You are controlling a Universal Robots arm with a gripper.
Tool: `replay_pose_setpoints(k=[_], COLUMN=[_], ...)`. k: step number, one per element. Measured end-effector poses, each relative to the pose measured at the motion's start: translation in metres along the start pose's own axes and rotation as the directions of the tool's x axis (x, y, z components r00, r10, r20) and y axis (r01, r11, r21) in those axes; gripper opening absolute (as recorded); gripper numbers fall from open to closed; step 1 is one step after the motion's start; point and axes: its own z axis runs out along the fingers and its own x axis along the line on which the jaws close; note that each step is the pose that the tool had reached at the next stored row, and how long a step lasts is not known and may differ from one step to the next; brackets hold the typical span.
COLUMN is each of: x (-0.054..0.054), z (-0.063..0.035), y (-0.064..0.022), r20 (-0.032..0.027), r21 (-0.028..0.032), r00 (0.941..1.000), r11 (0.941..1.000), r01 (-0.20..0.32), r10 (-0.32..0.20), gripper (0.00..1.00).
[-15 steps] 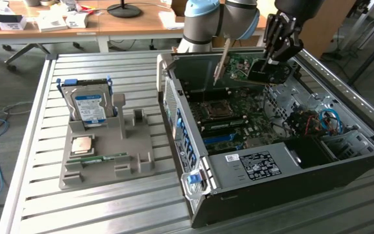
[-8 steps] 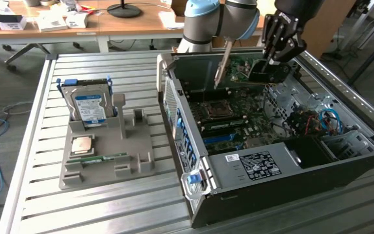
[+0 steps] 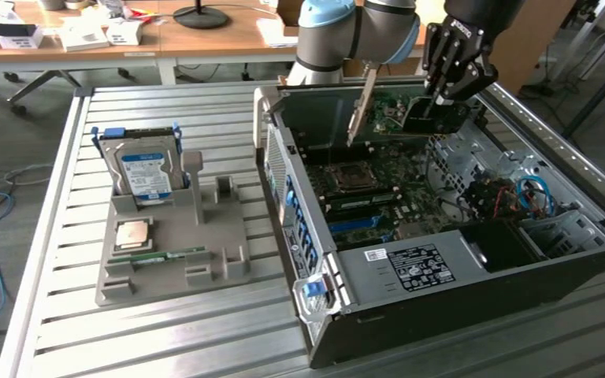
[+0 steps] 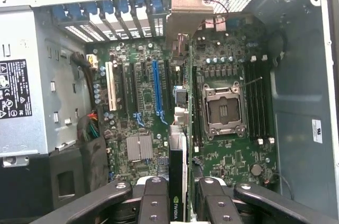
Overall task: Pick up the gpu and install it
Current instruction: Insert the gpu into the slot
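One gripper (image 3: 441,98) clamping gpu (image 3: 391,112), over case (image 3: 460,315)

1. Computer case (image 3: 471,311), side open, on slatted metal worktop (image 3: 176,346); directly beneath the hand (image 3: 444,102).
2. Motherboard (image 4: 132,113) inside case, below the hand; empty processor socket (image 4: 222,108) and blue slot (image 4: 157,86) on it.
3. Grey power supply (image 3: 421,268), labelled, in the case, near the hand.
4. Grey holder (image 3: 218,236) on worktop, well apart from the hand, towards the exterior view's left. Contents: hard drive (image 3: 145,175) standing upright, square processor (image 3: 135,235) lying flat, green memory stick (image 3: 166,255) just beside it.
5. Wooden desk (image 3: 208,38) beyond the hand; black round base (image 3: 201,16) on it.
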Motion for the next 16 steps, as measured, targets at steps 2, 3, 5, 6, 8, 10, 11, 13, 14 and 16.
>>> replay_pose_setpoints(k=[2, 3, 5, 6, 8, 10, 11, 13, 14, 16], x=[0.0, 0.0, 0.0, 0.0, 0.0, 0.0, 0.0, 0.0, 0.0, 0.0], z=[0.0001, 0.0001, 0.0003, 0.0003, 0.0002, 0.0003, 0.0004, 0.0004, 0.0004, 0.0006], y=[0.0, 0.0, 0.0, 0.0, 0.0, 0.0, 0.0, 0.0, 0.0, 0.0001], r20=[-0.0003, -0.0008, -0.002, -0.0033, -0.0052, -0.0054, -0.0053, -0.0054, -0.0055, -0.0057], r21=[0.0, -0.0001, -0.0002, -0.0003, -0.0006, -0.0005, -0.0005, -0.0004, -0.0001, 0.0005], r00=[1.0, 0.9999, 0.9992, 0.9984, 0.9967, 0.9963, 0.9962, 0.9961, 0.9959, 0.9953], r11=[1.0, 0.9999, 0.9992, 0.9984, 0.9967, 0.9963, 0.9963, 0.9961, 0.9959, 0.9953], r01=[0.009, 0.016, 0.04, 0.056, 0.081, 0.086, 0.086, 0.089, 0.091, 0.097], r10=[-0.009, -0.016, -0.04, -0.056, -0.081, -0.086, -0.086, -0.089, -0.091, -0.097], gripper=[0.26, 0.26, 0.26, 0.26, 0.26, 0.26, 0.26, 0.26, 0.26, 0.26])
